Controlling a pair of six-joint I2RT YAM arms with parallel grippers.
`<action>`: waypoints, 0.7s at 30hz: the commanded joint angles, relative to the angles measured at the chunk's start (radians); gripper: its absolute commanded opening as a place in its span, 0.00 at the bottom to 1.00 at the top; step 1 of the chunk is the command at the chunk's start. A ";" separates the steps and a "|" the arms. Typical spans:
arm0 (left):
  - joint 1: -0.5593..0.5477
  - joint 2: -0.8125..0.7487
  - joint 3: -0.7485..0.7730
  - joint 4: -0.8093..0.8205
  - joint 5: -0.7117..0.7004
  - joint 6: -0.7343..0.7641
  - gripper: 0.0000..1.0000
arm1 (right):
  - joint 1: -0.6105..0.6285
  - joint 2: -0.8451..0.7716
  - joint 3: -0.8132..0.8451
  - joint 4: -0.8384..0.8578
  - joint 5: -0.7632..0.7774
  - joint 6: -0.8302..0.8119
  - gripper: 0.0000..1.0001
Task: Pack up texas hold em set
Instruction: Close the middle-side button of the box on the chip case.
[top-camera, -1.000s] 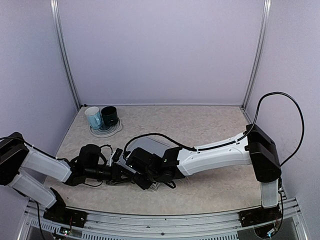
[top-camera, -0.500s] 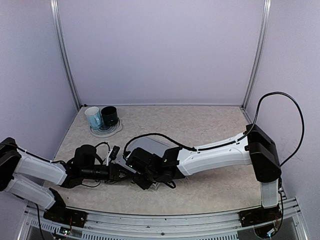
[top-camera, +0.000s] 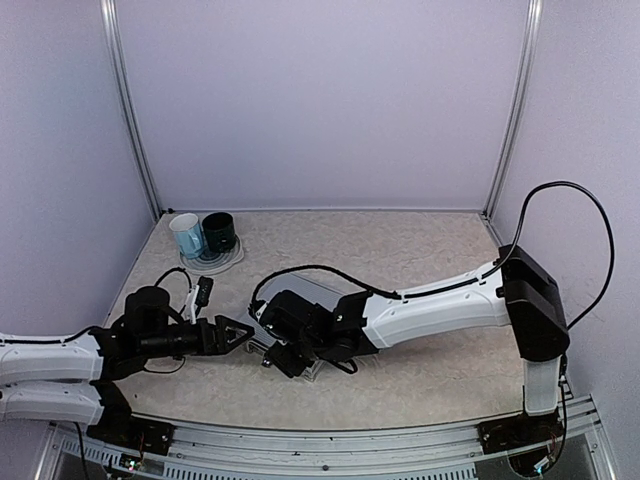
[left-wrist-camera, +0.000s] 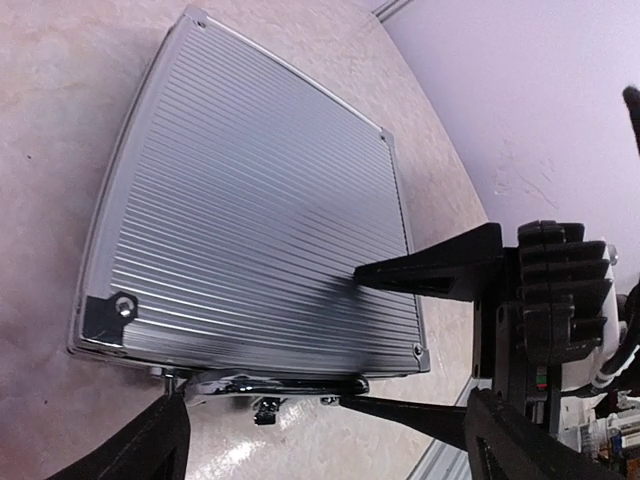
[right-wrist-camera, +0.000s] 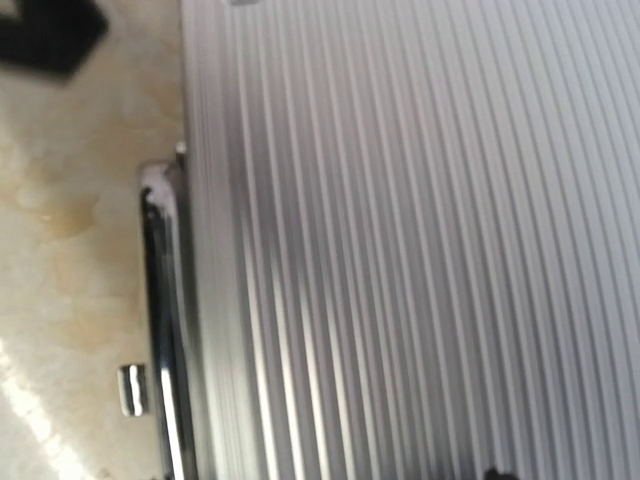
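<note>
- The tabletop (top-camera: 430, 250) is a pale, beige, marbled surface.
- A silver ribbed case (left-wrist-camera: 260, 200) lies flat and closed on it toward the front, with a chrome handle (left-wrist-camera: 275, 383) along one side.
- A plate (top-camera: 228, 260) sits at the far left corner.

No writing, brand, number or sign can be read anywhere; the ribbed lid of the case (left-wrist-camera: 250, 220) is plain.

Left arm (top-camera: 50, 358) and right arm (top-camera: 440, 305): white shells, black joints, black cables (top-camera: 560, 184).
</note>
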 joint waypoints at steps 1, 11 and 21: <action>-0.002 -0.088 0.006 -0.111 -0.148 0.083 0.98 | -0.048 -0.004 -0.083 -0.068 -0.093 0.005 0.67; -0.008 -0.171 0.029 -0.123 -0.216 0.188 0.99 | -0.077 -0.028 -0.132 -0.066 -0.148 -0.050 0.66; -0.081 -0.149 0.030 -0.079 -0.301 0.305 0.99 | -0.098 -0.088 -0.208 0.031 -0.265 -0.045 0.66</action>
